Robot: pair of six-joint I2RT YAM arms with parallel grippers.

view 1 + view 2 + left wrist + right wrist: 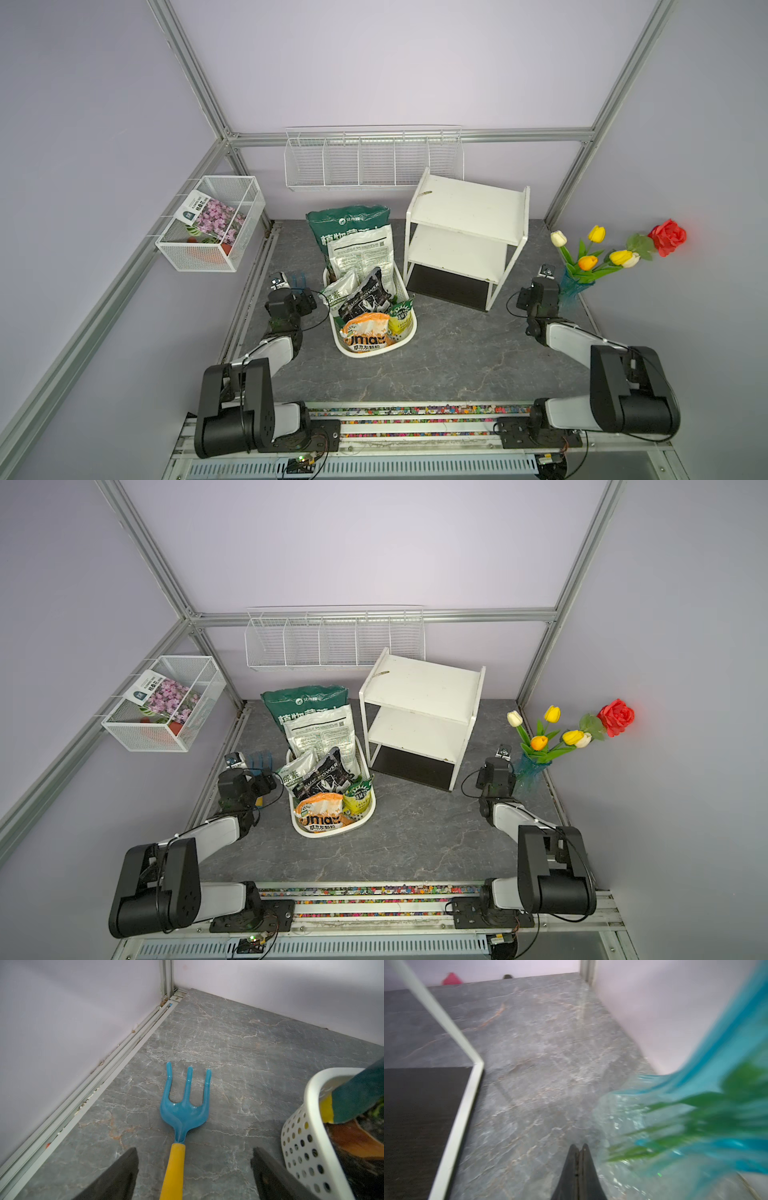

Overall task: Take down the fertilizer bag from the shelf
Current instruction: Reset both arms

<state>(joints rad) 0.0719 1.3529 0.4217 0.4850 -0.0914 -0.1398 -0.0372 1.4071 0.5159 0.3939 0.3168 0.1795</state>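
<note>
Left wrist: left fingers (116, 1176) apart astride glossy three-pronged plastic fork (182, 1111); right fingers (572, 1172) pressed together.

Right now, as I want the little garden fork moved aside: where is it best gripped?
Grip the garden fork by its yellow handle, probably coming from above with the left hand. It lies flat on the table, and the straight, narrow handle sits between the open jaws; the blue tines are splayed.

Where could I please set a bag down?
Bare tabletop lies between the white basket, the shelf and the front rail; both its white boards are bare. Crowded: the basket, crammed with bags, and the garden fork beside it.
</note>
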